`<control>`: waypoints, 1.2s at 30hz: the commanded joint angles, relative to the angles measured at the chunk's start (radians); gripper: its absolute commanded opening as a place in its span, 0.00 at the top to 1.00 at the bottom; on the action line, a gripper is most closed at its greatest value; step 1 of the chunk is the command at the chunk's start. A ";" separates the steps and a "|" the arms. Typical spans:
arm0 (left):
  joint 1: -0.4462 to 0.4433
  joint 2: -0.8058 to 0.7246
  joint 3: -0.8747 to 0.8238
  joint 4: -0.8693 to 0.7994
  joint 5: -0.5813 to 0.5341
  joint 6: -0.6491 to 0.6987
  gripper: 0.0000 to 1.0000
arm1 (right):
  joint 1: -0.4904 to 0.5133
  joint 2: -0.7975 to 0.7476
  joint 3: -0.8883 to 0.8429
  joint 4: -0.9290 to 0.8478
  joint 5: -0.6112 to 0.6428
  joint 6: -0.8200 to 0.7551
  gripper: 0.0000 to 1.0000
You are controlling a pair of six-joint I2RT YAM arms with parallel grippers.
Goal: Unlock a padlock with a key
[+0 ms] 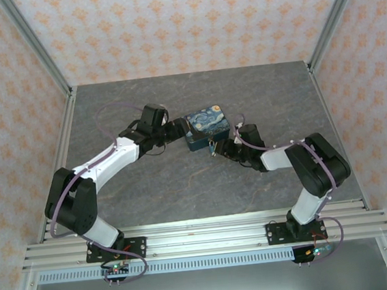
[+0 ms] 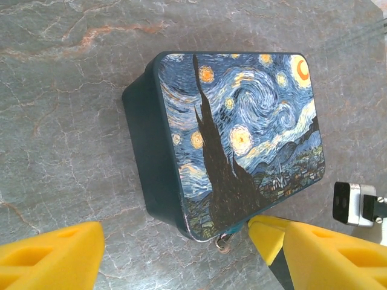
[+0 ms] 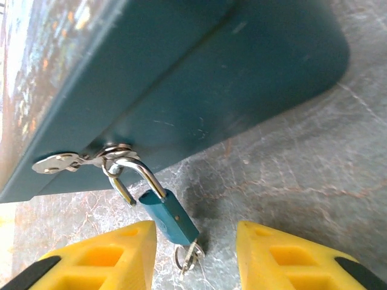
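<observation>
1. Grey marbled bench (image 1: 184, 187) carries everything, close to the two arms.
2. Right hand (image 3: 195, 232) is low at the box's front, its yellow fingers partly apart and gripping nothing; the key and the padlock's lower end lie between them.
3. The key (image 3: 190, 257) sits in the bottom of the teal padlock (image 3: 169, 216), which hangs tilted from the metal hasp (image 3: 60, 162).
4. Left hand (image 2: 175, 232) is spread wide and empty, one fingertip just beside the box's corner.
5. The Starry-Night box (image 2: 242, 133) sits closed.
6. Patterned walls (image 1: 182, 23) stand behind.
</observation>
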 commanded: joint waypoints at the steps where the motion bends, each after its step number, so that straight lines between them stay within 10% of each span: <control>1: 0.011 0.012 0.015 0.006 -0.017 0.007 0.22 | 0.018 0.027 0.030 0.030 -0.017 -0.039 0.61; 23: 0.023 0.043 0.005 0.038 0.012 -0.008 0.22 | 0.065 0.068 0.060 0.006 -0.002 -0.068 0.69; 36: 0.034 0.056 0.003 0.051 0.022 -0.008 0.22 | 0.064 0.067 0.035 0.005 0.059 -0.049 0.91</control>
